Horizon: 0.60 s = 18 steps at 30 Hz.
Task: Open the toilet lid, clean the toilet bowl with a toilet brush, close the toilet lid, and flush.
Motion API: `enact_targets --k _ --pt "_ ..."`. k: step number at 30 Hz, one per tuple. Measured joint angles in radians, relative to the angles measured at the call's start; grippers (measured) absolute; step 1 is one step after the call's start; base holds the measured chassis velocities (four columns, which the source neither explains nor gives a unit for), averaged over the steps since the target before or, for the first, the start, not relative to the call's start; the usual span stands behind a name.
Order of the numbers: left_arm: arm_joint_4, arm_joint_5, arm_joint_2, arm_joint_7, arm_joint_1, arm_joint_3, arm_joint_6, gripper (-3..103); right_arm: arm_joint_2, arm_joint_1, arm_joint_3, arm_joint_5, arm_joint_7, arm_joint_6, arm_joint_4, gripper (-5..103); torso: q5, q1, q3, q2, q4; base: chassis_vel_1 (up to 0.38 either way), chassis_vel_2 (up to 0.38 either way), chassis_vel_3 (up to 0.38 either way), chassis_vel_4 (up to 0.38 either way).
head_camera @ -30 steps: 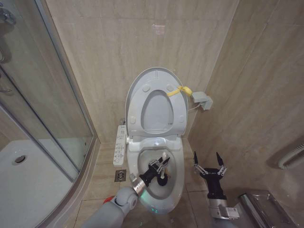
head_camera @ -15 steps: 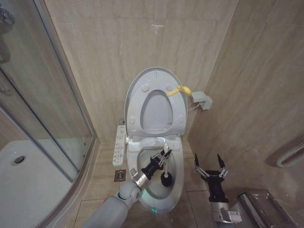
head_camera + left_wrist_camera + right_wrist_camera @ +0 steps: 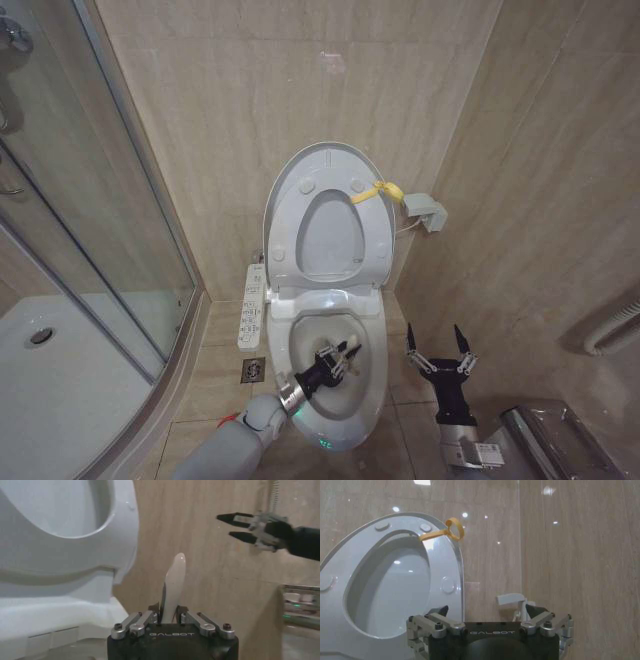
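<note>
White plastic and glazed ceramic fill the middle of the head view: the toilet lid [image 3: 322, 225] stands upright against the wall with its yellow strap [image 3: 381, 190] at the edge, and the toilet bowl [image 3: 372, 385] lies open below it; the left gripper [image 3: 336, 361] reaches down into the bowl, jaws clamped on the slim white handle of the toilet brush [image 3: 171, 588]. Half a second ago that gripper sat higher, toward the back of the bowl, with the black head of the brush showing below it; now it is lower and nearer the front rim, and the head is hidden behind the gripper; this looks like a scrubbing stroke, so cleaning seems under way, with closing and flushing not yet done. The right gripper [image 3: 438, 349] hovers just beside the bowl, jaws apart and holding nothing.
</note>
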Motion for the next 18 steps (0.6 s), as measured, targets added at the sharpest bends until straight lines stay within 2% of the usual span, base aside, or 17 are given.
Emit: enact_targets --k 3,5,6,7,9,12,18 --pt "-0.007 -0.01 0.001 0.029 0.001 -0.001 -0.013 20 0.0 -0.001 0.001 0.0 0.0 0.001 0.0 100 0.0 0.0 0.0 0.0 0.0001 0.0 0.0 0.0 0.0" --pt "-0.007 -0.038 -0.008 0.087 -0.002 -0.016 -0.042 20 0.0 -0.003 0.003 0.0 0.0 0.002 0.0 100 0.0 0.0 0.0 0.0 -0.0002 0.0 0.0 0.0 0.0" --pt "-0.007 -0.038 -0.008 0.087 -0.002 -0.016 -0.042 20 0.0 -0.003 0.003 0.0 0.0 0.002 0.0 100 0.0 0.0 0.0 0.0 -0.0002 0.0 0.0 0.0 0.0" --pt "-0.007 -0.053 -0.013 0.118 -0.003 -0.025 -0.052 20 0.0 -0.004 0.003 0.0 0.0 0.003 0.0 100 -0.0001 0.0 0.0 0.0 -0.0003 0.0 0.0 0.0 0.0" --pt "-0.017 -0.071 -0.015 0.141 -0.002 -0.038 -0.058 20 -0.001 -0.006 0.004 0.0 0.0 0.004 0.001 100 -0.0001 0.0 0.0 0.0 -0.0004 0.0 0.0 0.0 0.0" --pt "-0.034 -0.078 -0.02 0.136 0.002 -0.06 -0.058 20 -0.002 -0.006 0.004 0.0 -0.001 0.004 0.002 100 -0.0001 0.0 0.0 0.0 -0.0004 0.0 0.0 0.0 0.0" --pt "-0.017 -0.065 -0.058 0.057 -0.027 -0.092 -0.042 18 0.001 -0.001 0.001 -0.001 -0.004 0.005 -0.004 100 -0.0001 0.0 0.0 0.0 -0.0002 0.0 0.0 0.0 0.0"
